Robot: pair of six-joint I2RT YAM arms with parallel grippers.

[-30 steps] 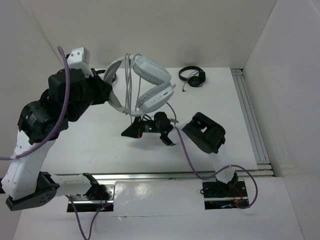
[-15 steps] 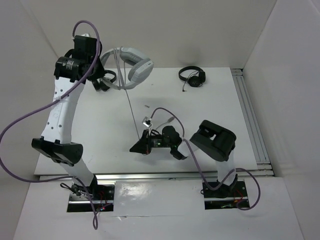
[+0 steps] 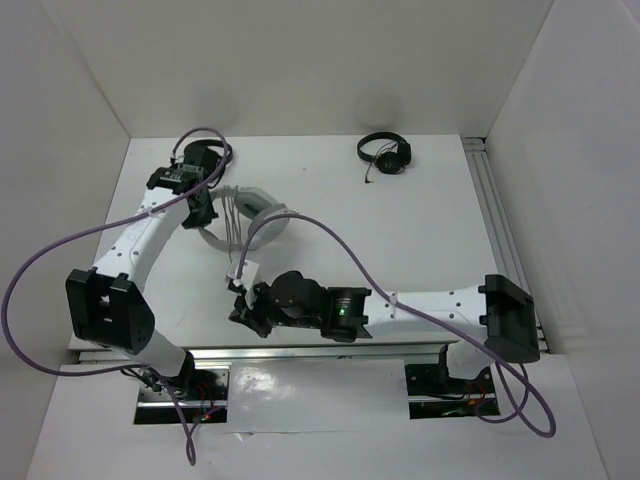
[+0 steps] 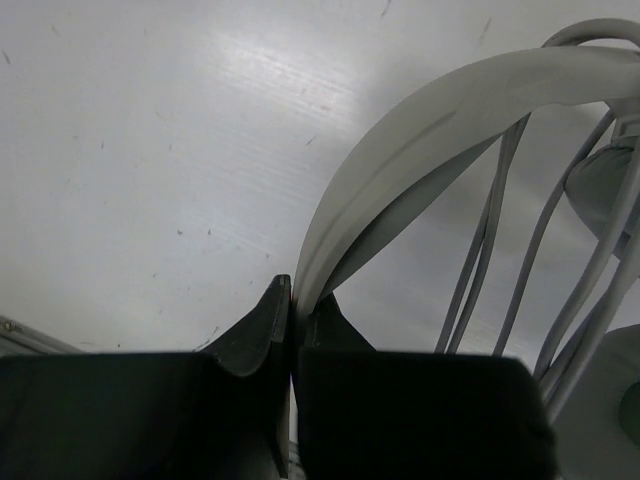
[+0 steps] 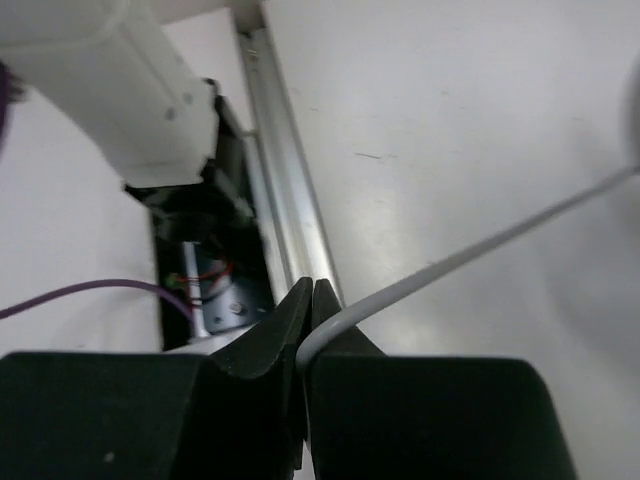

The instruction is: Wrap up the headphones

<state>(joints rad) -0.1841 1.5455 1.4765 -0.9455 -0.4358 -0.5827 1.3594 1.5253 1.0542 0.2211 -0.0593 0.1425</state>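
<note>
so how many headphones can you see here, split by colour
white headphones: 1
black headphones: 2
total: 3 in view

Bright, even light; soft glare streaks the table (image 4: 260, 70); near fingers (image 5: 265, 335) dark, perhaps slightly blurred.
</note>
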